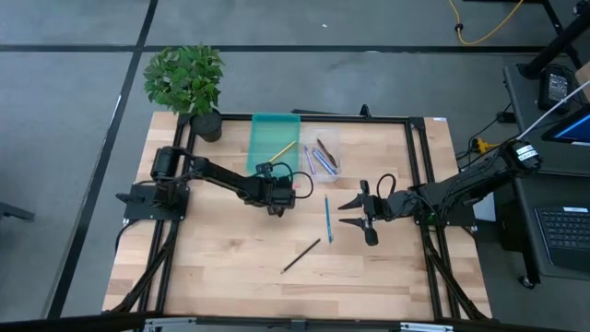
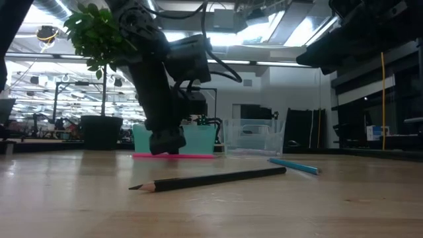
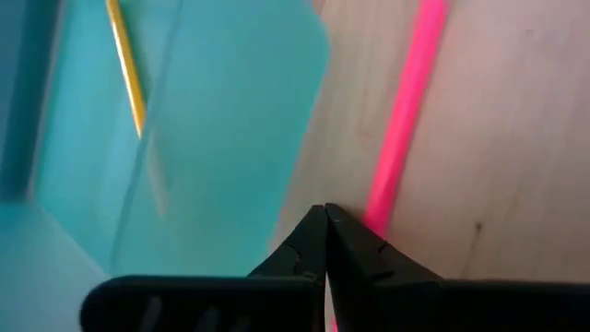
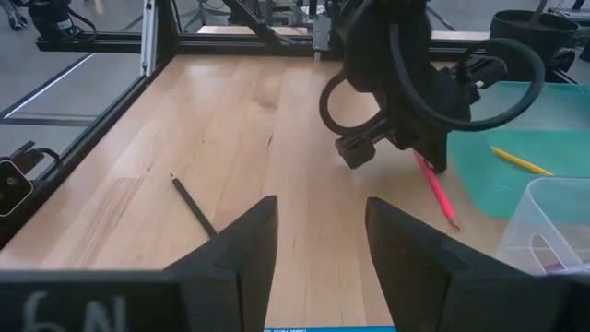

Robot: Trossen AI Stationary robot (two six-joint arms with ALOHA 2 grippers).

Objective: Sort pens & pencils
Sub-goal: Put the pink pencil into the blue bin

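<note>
Right now the left tool [image 1: 276,208] is hanging low over the pale wooden table [image 1: 221,267], its two dark fingers clenched tip to tip on nothing. Just beside those tips a thin pink-red stick [image 3: 403,129] is lying flat on the wood, its long axis running straight ahead of the tool and alongside the edge of the flat teal plastic tray [image 1: 273,138]. To my eye, the coming grasp is hinging on that: the tool is sitting a touch off the stick's line and would need to release and shift sideways over it. A slim yellow-orange stick [image 3: 125,65] is already resting in the teal tray, ahead of the tool. Beyond it, a clear plastic tray [image 1: 323,155] is holding a few more sticks.

The right tool [image 1: 354,211] is waiting with fingers spread wide, empty. A blue stick [image 1: 327,219] is lying just in front of it, crosswise to its reach, and a black pencil [image 1: 301,255] is resting farther off, slanted. The tray edge looks like the only crowding thing.
</note>
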